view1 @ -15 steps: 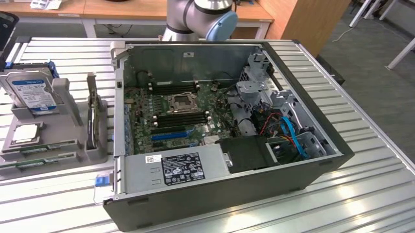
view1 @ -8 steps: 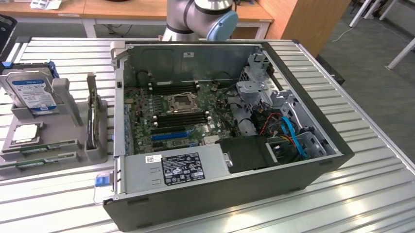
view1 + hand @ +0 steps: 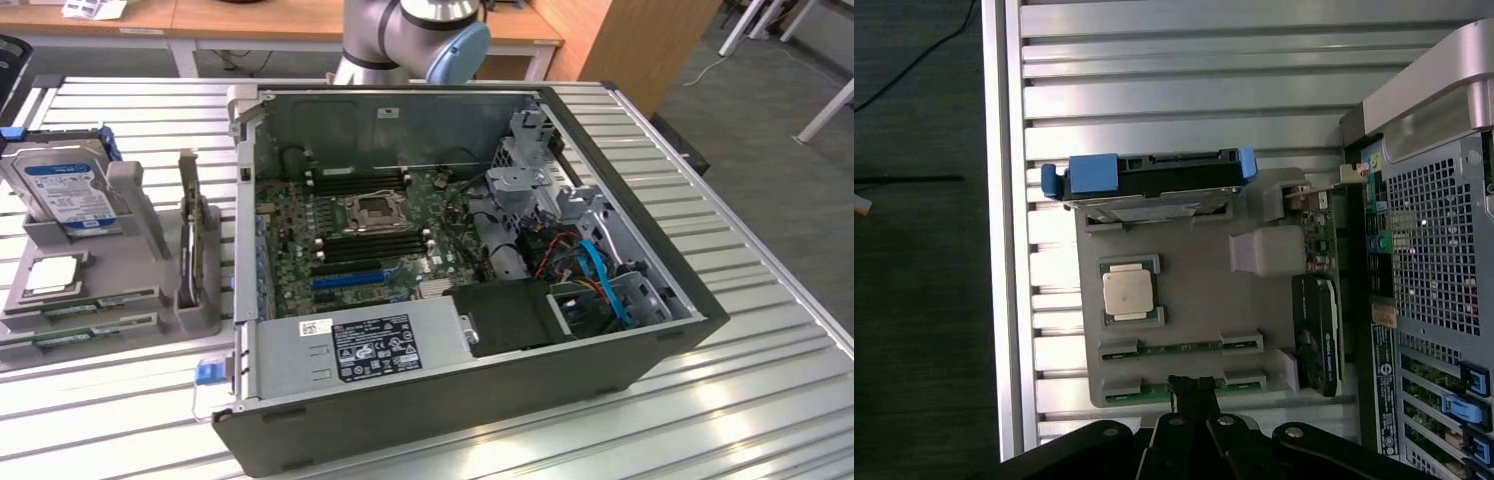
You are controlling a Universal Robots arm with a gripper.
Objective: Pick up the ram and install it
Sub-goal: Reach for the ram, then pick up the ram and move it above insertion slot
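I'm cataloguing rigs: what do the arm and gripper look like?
The arm is a silver-grey tube with a round light-blue joint cap. The gripper is matte black, its angular links narrowing to slim jaws.

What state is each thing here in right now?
Tool, shut, empty, above the ram.
Ram, two sticks standing on edge in the grey holder.
Processor chip, lying flat in the holder.
Hard drive, propped up at a tilt.
Graphics card, standing on edge.
Computer case, lying on its side, open.
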